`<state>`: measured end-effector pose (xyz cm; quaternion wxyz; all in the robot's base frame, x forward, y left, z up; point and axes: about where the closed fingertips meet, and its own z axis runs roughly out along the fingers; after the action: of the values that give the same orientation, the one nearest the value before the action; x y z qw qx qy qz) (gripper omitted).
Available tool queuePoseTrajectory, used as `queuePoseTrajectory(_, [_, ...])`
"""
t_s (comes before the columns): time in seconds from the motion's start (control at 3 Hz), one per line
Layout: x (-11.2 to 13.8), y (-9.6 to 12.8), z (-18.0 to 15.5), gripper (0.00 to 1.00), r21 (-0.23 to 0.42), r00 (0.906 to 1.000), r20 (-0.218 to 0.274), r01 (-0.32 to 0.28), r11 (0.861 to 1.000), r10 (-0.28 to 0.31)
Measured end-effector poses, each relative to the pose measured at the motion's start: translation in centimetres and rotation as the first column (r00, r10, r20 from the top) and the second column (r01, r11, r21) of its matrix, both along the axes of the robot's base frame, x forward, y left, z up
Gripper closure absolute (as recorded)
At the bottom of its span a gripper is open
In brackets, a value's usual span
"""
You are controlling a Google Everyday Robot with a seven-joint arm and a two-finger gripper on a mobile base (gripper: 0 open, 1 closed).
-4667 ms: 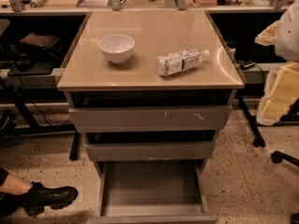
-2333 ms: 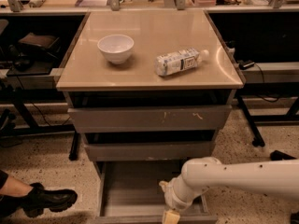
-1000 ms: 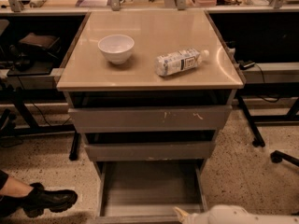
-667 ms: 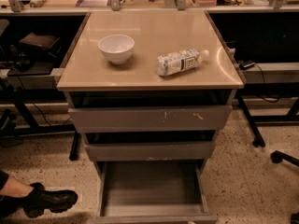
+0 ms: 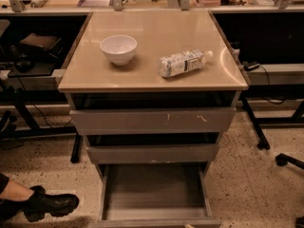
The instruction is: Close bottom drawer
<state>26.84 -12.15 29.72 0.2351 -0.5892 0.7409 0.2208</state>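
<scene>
The bottom drawer (image 5: 154, 194) is the narrowest of three grey drawers and stands pulled far out at the foot of the cabinet. Its shallow tray is empty, and its front panel (image 5: 156, 222) lies along the picture's bottom edge. The mid-width drawer (image 5: 152, 153) and the widest, scratched drawer (image 5: 152, 120) above it each stick out a little. My gripper is out of view, below the bottom edge of the picture.
On the beige cabinet top (image 5: 152, 27) stand a white bowl (image 5: 118, 48) and a plastic bottle (image 5: 183, 63) lying on its side. A person's black boot (image 5: 47, 204) rests on the floor at the lower left. Chair castors (image 5: 282, 159) and desk legs stand at the right.
My white arm reached in front of the bottom drawer, then dropped out of the picture at the bottom edge. The drawers stand as before.
</scene>
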Motion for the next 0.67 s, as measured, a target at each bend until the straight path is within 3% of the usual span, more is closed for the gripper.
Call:
queuePoseTrajectory(0.33, [1.7,1.3,-5.7,0.0,0.057,0.9987,-0.05,0.003,0.998,0.0])
queuePoseTrajectory(0.67, [1.7,3.1,-11.3,0.0,0.133,0.9924,-0.123,0.023,0.991,-0.006])
